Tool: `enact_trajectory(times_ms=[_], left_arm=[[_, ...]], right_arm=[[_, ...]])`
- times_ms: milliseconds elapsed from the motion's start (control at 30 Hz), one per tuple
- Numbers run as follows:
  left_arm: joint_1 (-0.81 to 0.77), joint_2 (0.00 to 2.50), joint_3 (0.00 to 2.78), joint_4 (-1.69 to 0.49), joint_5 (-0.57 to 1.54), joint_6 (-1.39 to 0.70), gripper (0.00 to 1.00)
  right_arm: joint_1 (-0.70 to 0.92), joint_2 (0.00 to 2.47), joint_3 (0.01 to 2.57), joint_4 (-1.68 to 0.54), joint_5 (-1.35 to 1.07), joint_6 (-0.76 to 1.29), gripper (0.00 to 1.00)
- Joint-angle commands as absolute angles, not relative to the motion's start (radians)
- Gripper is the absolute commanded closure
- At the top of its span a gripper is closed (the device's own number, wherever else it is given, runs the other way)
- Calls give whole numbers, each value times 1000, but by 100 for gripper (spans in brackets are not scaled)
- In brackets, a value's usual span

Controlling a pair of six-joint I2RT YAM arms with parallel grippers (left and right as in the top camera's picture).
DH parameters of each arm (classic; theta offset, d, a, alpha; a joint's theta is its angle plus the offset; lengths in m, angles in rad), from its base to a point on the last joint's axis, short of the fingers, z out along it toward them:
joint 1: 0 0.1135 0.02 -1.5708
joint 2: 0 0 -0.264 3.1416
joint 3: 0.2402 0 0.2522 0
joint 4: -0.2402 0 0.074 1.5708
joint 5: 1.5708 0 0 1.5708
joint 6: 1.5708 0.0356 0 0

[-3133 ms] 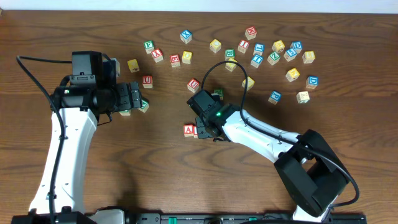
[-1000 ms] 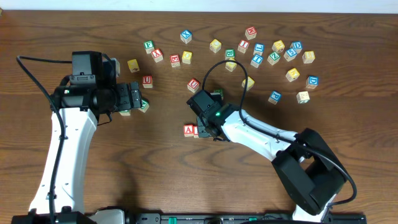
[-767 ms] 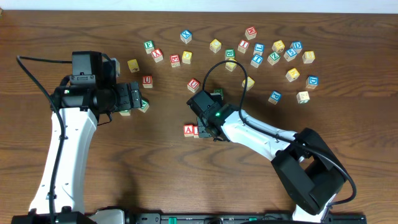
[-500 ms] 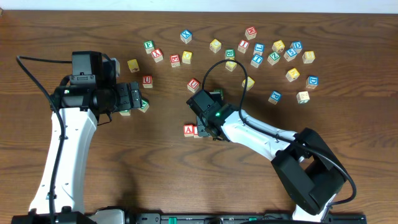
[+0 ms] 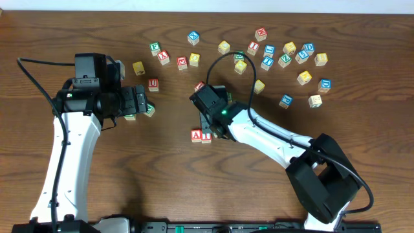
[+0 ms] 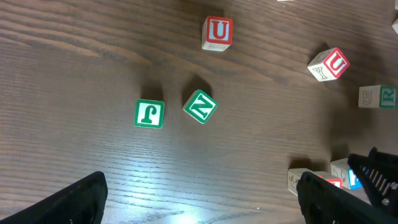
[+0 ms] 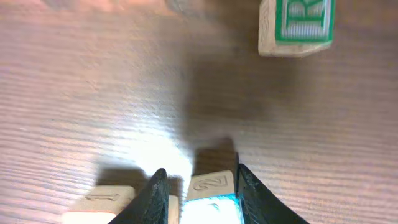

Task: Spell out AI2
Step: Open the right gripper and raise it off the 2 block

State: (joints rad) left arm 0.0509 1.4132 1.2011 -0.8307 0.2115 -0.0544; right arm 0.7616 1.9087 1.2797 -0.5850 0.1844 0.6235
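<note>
**Right fingers** (image 7: 155,194): They have let go of the 2 block (image 7: 211,185) and are lifting away above it.

**Position:** The 2 block appears to sit on the worktop (image 7: 93,93), just beside the I block (image 7: 109,199), at the end of the row. The R block (image 7: 297,25) lies well apart.

**Step in hand, as judged:** This looks like the withdrawal after setting down the last character.
- The block should rest flat, with its side in line with the I block.
- The fingers should stay only a little apart, since the one nearest the I block has scant room.
- Withdrawal should be straight up, so that neither finger drags the 2 block or knocks its neighbour askew.

**Condition of the 2 block:** It is pale wood, with a 2 engraved on the side facing the wrist camera and a bright blue top. It looks upright. In the overhead view it is hidden under the right arm.

**Row:** The A block (image 5: 196,135) lies just beside the I block, and both carry red letters.

**Left fingers** (image 6: 74,199): They are wide apart with nothing between them, well away from the row.
</note>
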Motion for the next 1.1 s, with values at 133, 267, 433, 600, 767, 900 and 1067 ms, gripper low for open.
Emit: enact_trajectory(times_ms=[133, 267, 433, 600, 767, 900, 1067], left_arm=[[54, 1420, 1196, -833, 218, -45, 4], [54, 1420, 1196, -833, 218, -45, 4], [54, 1421, 1196, -833, 218, -45, 4], [54, 1421, 1196, -833, 218, -45, 4], [54, 1420, 1196, -833, 218, -45, 4], [54, 1420, 1196, -833, 218, -45, 4], [54, 1420, 1196, -833, 218, -45, 4]], right_arm=[[780, 1917, 1333, -605, 228, 604, 70], [779, 1917, 1334, -611, 252, 604, 70], [771, 1917, 1335, -611, 264, 604, 70], [767, 1917, 1335, -609, 314, 605, 72], [766, 1917, 1333, -609, 361, 605, 74], [767, 1919, 1325, -596, 361, 606, 78], [767, 1942, 1325, -590, 361, 614, 85]])
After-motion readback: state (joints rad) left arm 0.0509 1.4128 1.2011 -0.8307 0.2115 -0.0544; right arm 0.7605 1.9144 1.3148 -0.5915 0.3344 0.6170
